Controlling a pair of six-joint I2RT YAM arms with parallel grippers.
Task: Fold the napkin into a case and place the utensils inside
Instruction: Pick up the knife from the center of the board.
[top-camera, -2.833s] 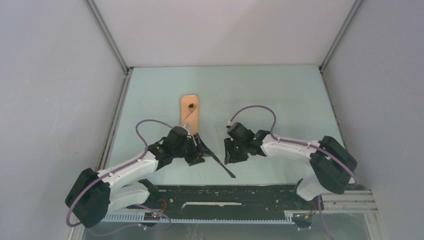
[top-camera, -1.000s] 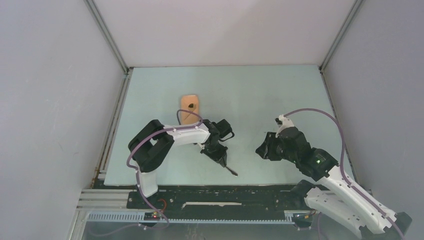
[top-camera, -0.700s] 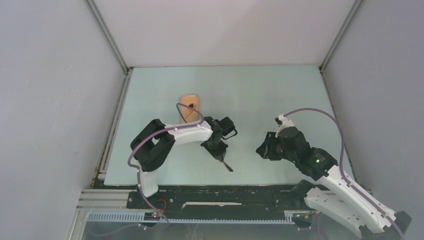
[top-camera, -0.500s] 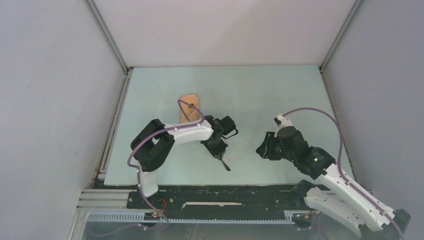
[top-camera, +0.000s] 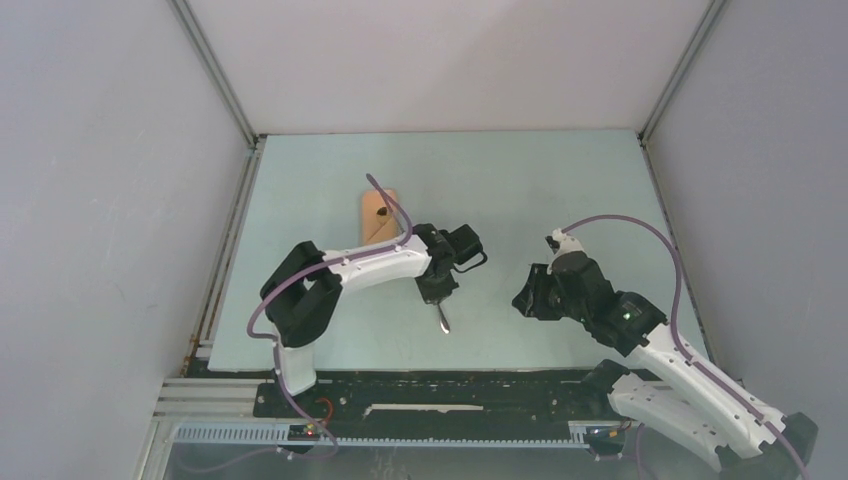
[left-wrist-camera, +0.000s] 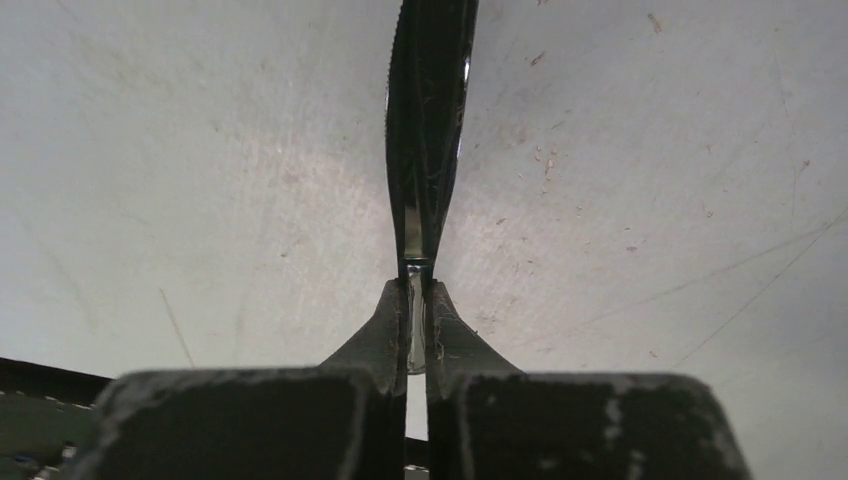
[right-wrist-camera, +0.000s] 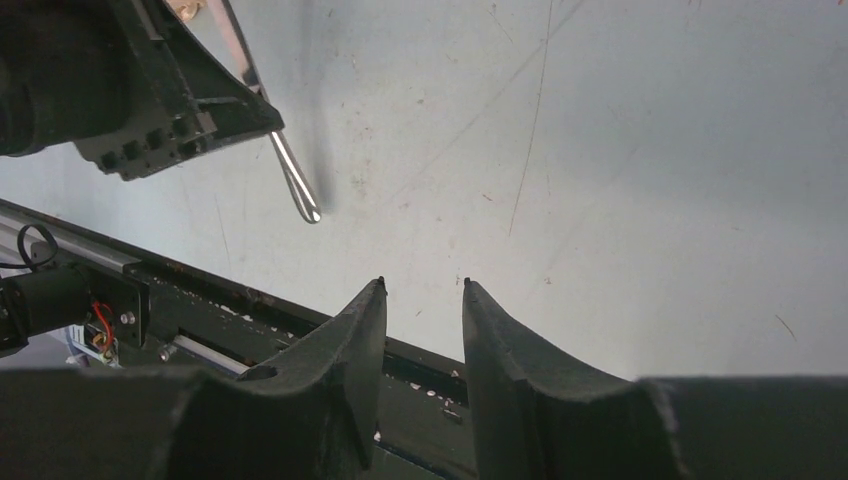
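Observation:
The napkin, folded into a narrow peach-tan case (top-camera: 377, 218), lies on the table left of centre, with a small dark spot near its far end. The left arm partly covers its near end. My left gripper (top-camera: 438, 293) hangs right of the case, shut on a slim dark knife (top-camera: 443, 319) that points toward the near edge. In the left wrist view the jaws (left-wrist-camera: 417, 292) pinch the knife (left-wrist-camera: 428, 120) by one end, above the table. My right gripper (top-camera: 522, 300) stands open and empty further right; its fingertips (right-wrist-camera: 423, 285) frame bare table, and the knife (right-wrist-camera: 296, 188) shows at upper left.
The pale green table (top-camera: 520, 190) is walled by grey panels on three sides. A black rail (top-camera: 450, 385) with the arm bases runs along the near edge, and it also shows below the right fingers (right-wrist-camera: 250, 300). Purple cables loop over both arms.
My left gripper has carried the knife a little to the right and away from the near edge, turning it from a slant to pointing nearly straight at that edge. The right arm has risen and moved to the right.

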